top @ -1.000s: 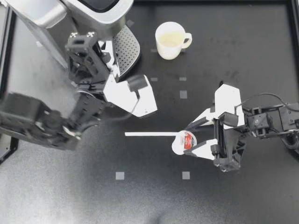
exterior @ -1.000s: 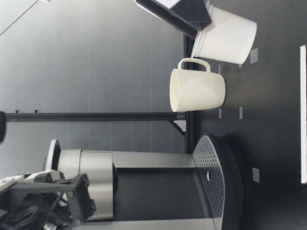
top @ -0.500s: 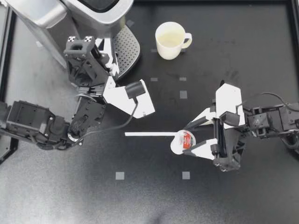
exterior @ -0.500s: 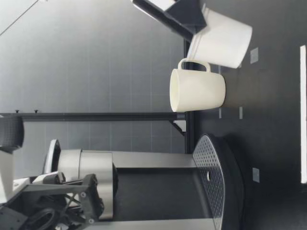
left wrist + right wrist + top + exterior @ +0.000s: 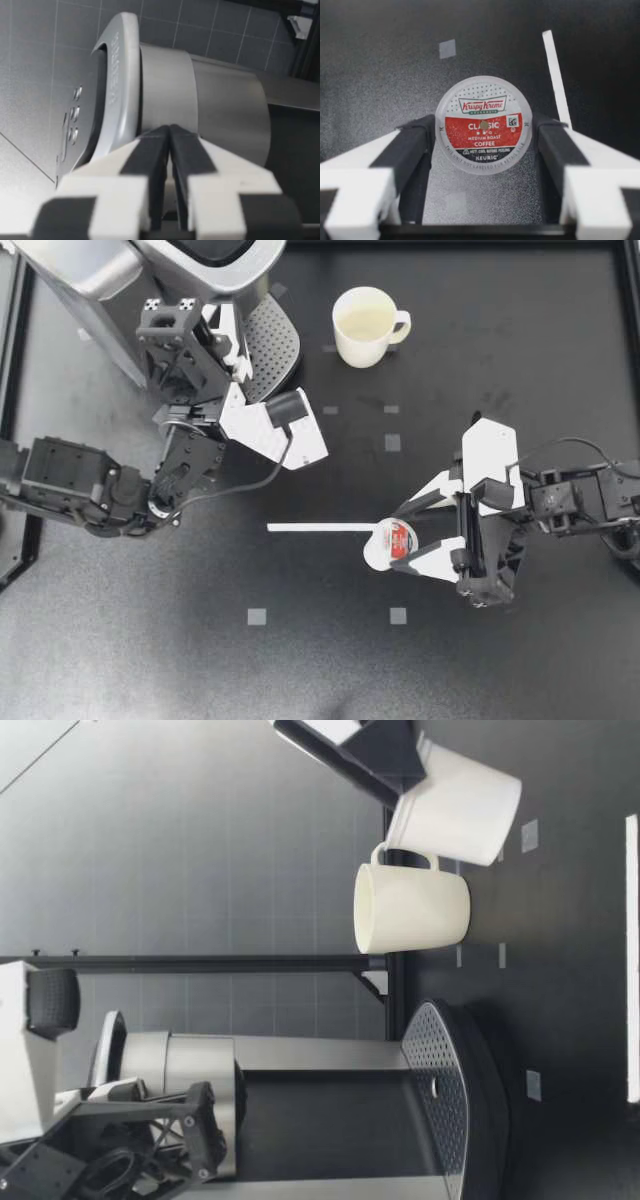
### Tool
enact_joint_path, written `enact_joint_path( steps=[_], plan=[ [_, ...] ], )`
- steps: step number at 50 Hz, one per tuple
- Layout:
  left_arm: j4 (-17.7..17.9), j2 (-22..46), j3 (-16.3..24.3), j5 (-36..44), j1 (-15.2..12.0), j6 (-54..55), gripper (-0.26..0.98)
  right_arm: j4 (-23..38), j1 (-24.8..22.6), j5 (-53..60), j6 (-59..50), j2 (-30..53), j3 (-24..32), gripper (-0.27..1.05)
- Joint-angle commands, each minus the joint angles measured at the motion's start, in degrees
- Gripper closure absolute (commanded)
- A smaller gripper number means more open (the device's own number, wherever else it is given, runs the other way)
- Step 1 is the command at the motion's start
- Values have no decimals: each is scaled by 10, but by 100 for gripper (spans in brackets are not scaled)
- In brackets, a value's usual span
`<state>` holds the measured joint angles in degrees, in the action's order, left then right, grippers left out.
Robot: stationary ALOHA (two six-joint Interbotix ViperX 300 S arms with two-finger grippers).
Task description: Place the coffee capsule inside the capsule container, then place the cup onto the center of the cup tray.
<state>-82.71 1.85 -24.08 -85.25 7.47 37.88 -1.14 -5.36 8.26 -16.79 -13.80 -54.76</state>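
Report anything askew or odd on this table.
The coffee capsule hangs tilted in my right pincer, its foil lid showing a small central dot, perhaps a puncture. Otherwise nothing stands out; the cup stands upright.

we saw the table (image 5: 520, 320) as matt black with a fine grainy speckle. the cup (image 5: 365, 325) looked smooth and glossy, like glazed ceramic. the coffee machine (image 5: 200, 100) wore satin brushed metal, and its cup tray (image 5: 270, 340) was perforated. the coffee capsule (image 5: 484, 125) was white plastic under a printed lid. our right gripper (image 5: 398, 540) had white plastic fingers (image 5: 355, 195) with matt black pads (image 5: 410, 145).
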Motion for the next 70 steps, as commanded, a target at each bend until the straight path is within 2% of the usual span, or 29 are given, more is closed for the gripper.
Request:
enact_joint_path(
  steps=[1, 11, 23, 31, 48, 61, 70],
  plan=[
    [-11, -22, 5, -4, -16, 3, 58, 0, 3, 7, 0, -13, 5, 29],
    [-38, -34, 17, -23, -15, -2, 58, 1, 3, 8, 0, -13, 5, 29],
    [-89, -46, 25, -45, -11, -4, 58, 0, 3, 12, 0, -12, 5, 29],
    [-105, -58, 27, -47, -11, -4, 58, 0, 3, 13, 0, -13, 5, 29],
    [-104, -116, 19, -12, -17, 39, 59, 1, 3, 24, 0, -13, 5, 29],
    [-78, -161, -4, 67, -56, 92, 59, 0, 3, 29, -3, -15, 5, 29],
    [-75, -203, -23, 119, -78, 141, 59, 0, 3, 47, -2, -19, 6, 29]
  ],
)
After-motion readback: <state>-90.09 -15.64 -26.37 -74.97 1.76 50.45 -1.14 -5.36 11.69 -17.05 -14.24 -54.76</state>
